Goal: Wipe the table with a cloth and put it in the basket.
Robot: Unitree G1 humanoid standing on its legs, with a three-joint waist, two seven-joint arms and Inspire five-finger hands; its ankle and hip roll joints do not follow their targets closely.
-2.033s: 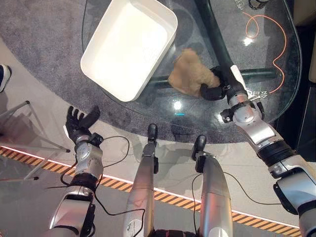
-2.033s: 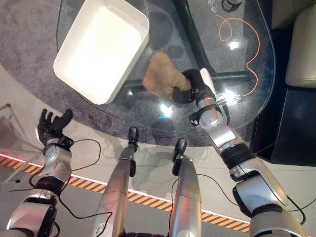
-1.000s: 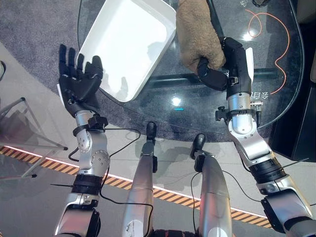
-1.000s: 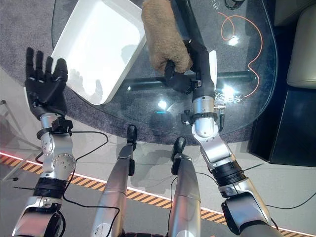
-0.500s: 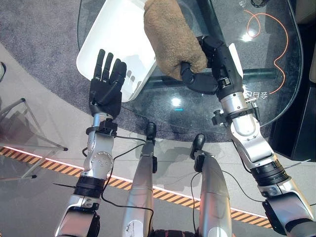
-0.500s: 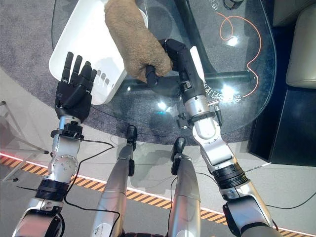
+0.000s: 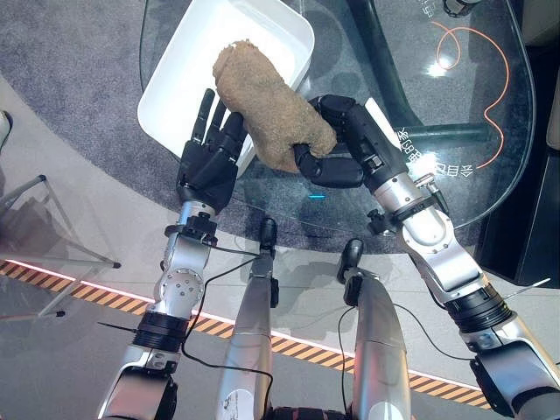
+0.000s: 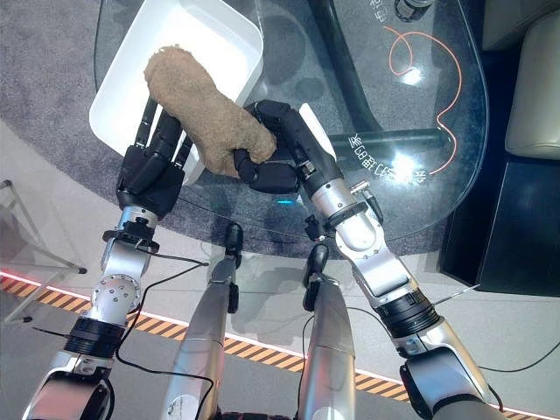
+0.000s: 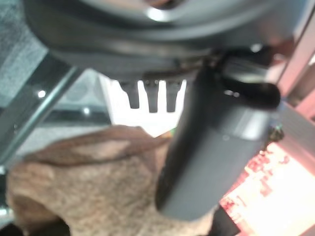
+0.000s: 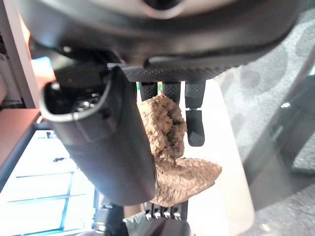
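Nearest us, our left hand (image 7: 207, 169) reaches up with fingers straight and spread, their tips against the near side of the brown cloth (image 7: 267, 103) at the near rim of the white basket (image 7: 175, 79). Our right hand (image 7: 337, 149) has its fingers curled round the cloth's lower end, gripping it above the glass bench (image 7: 411, 188). The cloth slants up over the basket's near right corner. Farther off, an orange cable (image 7: 490, 61) loops on the bench.
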